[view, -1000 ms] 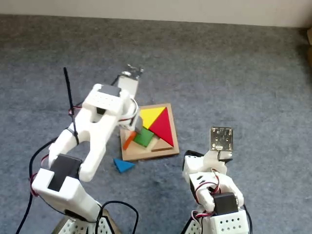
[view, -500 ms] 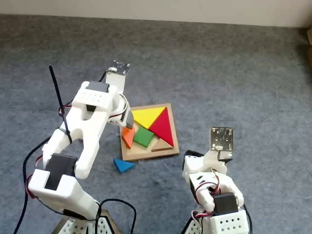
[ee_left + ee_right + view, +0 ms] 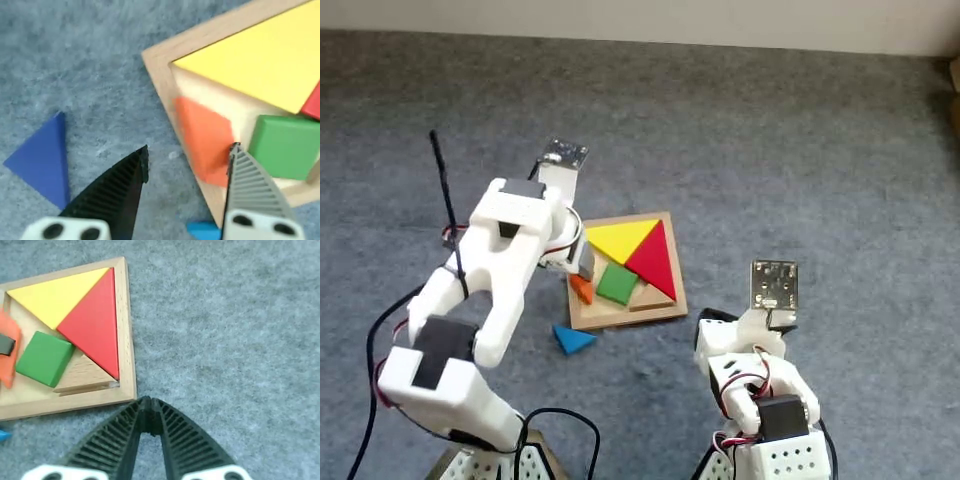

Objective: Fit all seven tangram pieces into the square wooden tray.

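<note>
The square wooden tray (image 3: 665, 306) lies on the carpet and holds a yellow triangle (image 3: 619, 239), a red triangle (image 3: 656, 258) and a green square (image 3: 617, 282). An orange piece (image 3: 204, 137) lies tilted across the tray's left rim, partly inside. My left gripper (image 3: 189, 148) hovers open just over it, with the grey finger (image 3: 246, 177) at the orange piece's edge and the black finger (image 3: 122, 185) over the carpet. A blue triangle (image 3: 42, 160) rests on the carpet outside the tray. My right gripper (image 3: 148, 401) is shut and empty, just off the tray's near edge.
A small light-blue piece (image 3: 202, 230) peeks out on the carpet by the tray's rim. Grey carpet (image 3: 800, 150) stretches open to the right of and behind the tray. A black cable (image 3: 448, 200) stands up beside the left arm.
The left arm shifted slightly left to the tray's left rim, then stayed about there. The orange piece went from standing on edge to lying flatter at the left rim. The right arm stayed still.
</note>
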Controlling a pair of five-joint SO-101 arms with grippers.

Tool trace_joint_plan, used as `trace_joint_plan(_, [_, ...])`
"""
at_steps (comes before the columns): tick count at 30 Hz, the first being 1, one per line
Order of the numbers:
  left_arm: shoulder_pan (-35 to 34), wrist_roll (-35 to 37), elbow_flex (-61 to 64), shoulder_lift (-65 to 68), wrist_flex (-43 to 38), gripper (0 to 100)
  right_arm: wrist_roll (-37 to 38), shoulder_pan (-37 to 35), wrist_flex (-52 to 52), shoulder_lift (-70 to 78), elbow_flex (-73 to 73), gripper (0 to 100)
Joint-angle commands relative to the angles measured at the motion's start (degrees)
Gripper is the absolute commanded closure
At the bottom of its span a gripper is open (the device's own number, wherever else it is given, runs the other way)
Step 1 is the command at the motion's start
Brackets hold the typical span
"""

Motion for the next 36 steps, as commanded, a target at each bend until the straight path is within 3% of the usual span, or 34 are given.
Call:
trace_joint_plan(1, [-0.13,0.35,-4.09,4.0,-1.05,75,0.62,0.75,0.31,0.22,7.78,99.5])
trace_joint_plan(8, [0.13,3.6,-10.51,6.64,-0.53,75,0.62,0.75,0.31,0.22,7.78,99.5])
trace_joint_plan(13, [0.31,3.69,-13.49,2.24,4.92,75,0.62,0.75,0.31,0.22,7.78,99.5])
trace_joint_plan(23, [0.13,3.34,-8.13,-10.77,10.02,75,0.62,0.75,0.31,0.22,7.78,99.5])
trace_joint_plan(26, [-0.13,3.25,-3.12,-11.91,9.67,75,0.62,0.75,0.31,0.22,7.78,99.5])
trace_joint_plan(32, [-3.03,0.53,6.37,-11.91,-0.35,75,0.62,0.75,0.31,0.22,7.78,99.5])
trace_joint_plan(36, [-4.79,0.44,8.22,-11.91,-2.11,75,0.62,0.75,0.31,0.22,7.78,99.5])
